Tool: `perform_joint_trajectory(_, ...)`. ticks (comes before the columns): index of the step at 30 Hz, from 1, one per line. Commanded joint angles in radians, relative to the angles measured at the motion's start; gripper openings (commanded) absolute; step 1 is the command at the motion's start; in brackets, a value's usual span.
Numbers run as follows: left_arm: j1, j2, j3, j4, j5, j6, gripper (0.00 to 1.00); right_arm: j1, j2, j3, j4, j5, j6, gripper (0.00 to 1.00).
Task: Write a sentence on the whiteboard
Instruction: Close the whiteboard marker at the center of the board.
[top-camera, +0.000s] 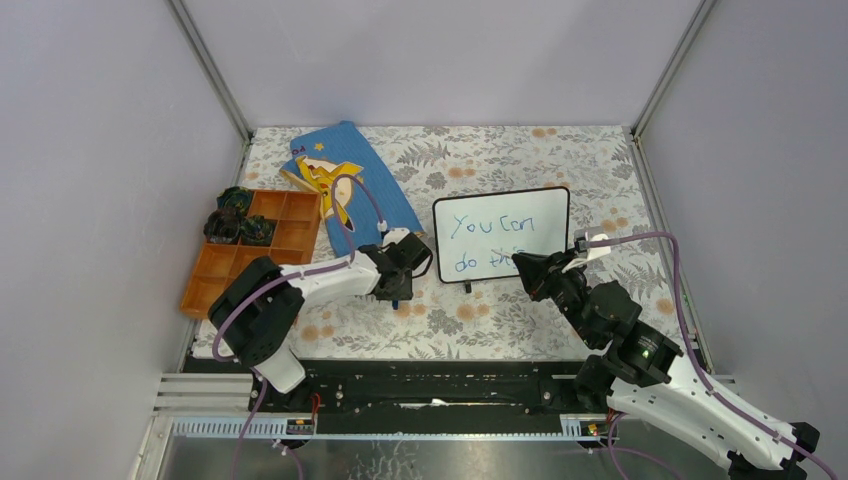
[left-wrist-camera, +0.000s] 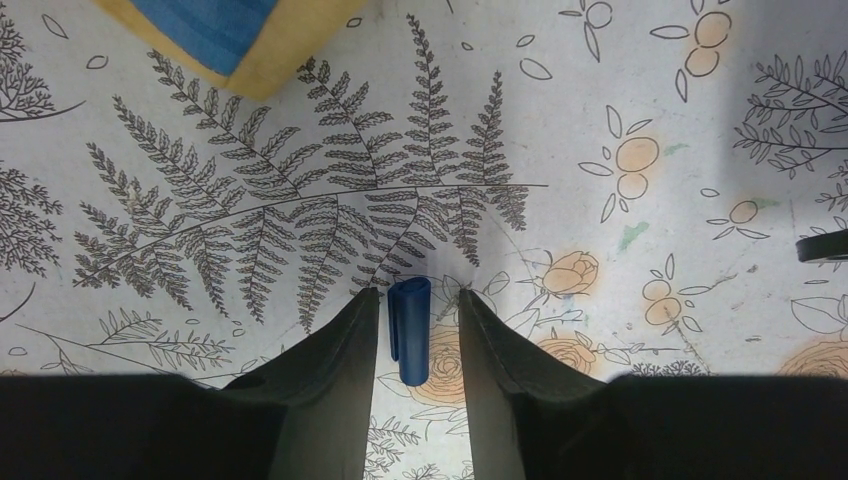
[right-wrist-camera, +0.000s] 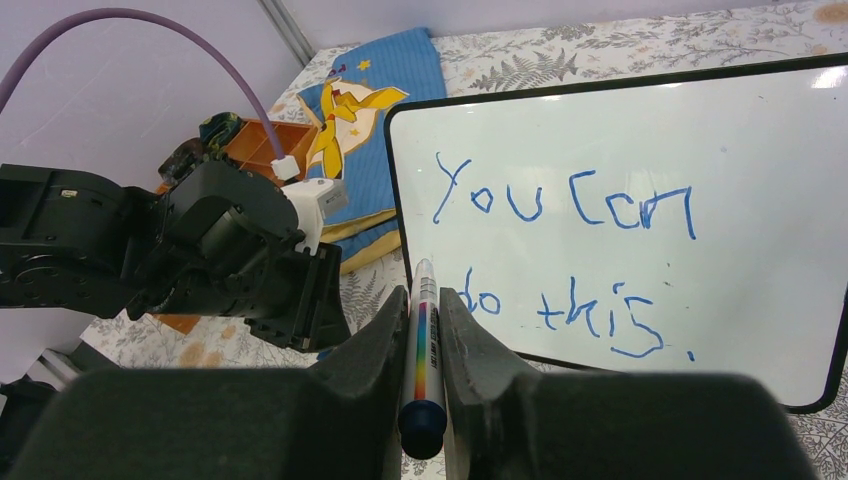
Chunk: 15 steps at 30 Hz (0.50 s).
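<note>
- The right claw (right-wrist-camera: 424, 297) is clamped on a pen (right-wrist-camera: 421, 350) beside the whiteboard (top-camera: 550, 213).
- The left claw (left-wrist-camera: 417, 297) is apart around a blue cap (left-wrist-camera: 410, 342).
- The whiteboard, with blue words (top-camera: 492, 230), sits right of the blue cloth.

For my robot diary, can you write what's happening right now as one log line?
whiteboard: sentence reads "You can do this." | right gripper: shut on marker | left gripper: open around loose blue cap
</note>
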<state>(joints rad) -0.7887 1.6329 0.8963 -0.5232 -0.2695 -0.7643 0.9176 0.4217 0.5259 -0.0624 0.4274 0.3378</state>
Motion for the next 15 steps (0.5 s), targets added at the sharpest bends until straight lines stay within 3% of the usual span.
perform_joint_trajectory(1,-0.010,0.031,-0.059,-0.023,0.010,-0.026,0.41,0.007,-0.009,0.018,0.029,0.016,0.000,0.00)
perform_joint_trajectory(12,-0.012,0.020,-0.072,-0.027,0.008,-0.025,0.35,0.007,-0.003,0.022,0.030,0.013,-0.003,0.00)
perform_joint_trajectory(15,-0.012,0.014,-0.075,-0.036,0.003,-0.027,0.40,0.007,-0.001,0.023,0.033,0.013,-0.004,0.00)
